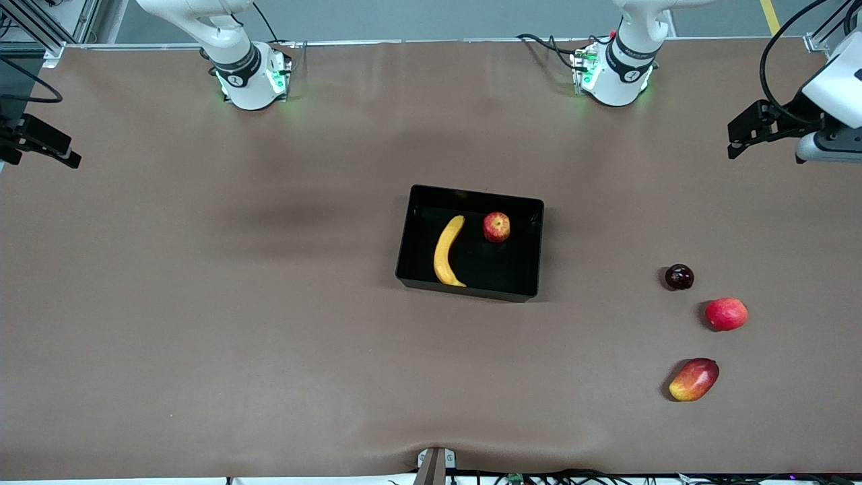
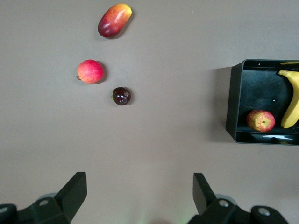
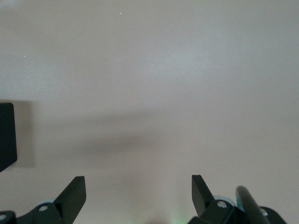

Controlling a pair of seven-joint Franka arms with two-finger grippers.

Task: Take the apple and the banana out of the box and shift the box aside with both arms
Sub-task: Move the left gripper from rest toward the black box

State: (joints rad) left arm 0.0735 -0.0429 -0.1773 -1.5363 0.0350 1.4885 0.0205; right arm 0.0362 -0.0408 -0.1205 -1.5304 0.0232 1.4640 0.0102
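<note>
The glossy black bin [image 1: 525,214] stands at the middle of the table. The yellow banana [image 1: 446,251] and the small speckled red apple [image 1: 496,227] lie inside it, apart from each other. The left wrist view shows the bin [image 2: 237,95], the apple [image 2: 260,120] and the banana [image 2: 292,100]. My left gripper [image 1: 737,138] is open and empty, up over the left arm's end of the table; its jaws [image 2: 140,186] stand wide apart over bare table. My right gripper [image 1: 64,153] is open and empty over the right arm's end [image 3: 139,189]. A bin corner [image 3: 7,135] shows in the right wrist view.
Toward the left arm's end lie a dark round fruit [image 1: 679,277], a plain red round fruit [image 1: 726,314] and a red-and-yellow mango [image 1: 694,379]. They also show in the left wrist view: dark fruit [image 2: 121,96], red fruit [image 2: 90,71], mango [image 2: 114,20].
</note>
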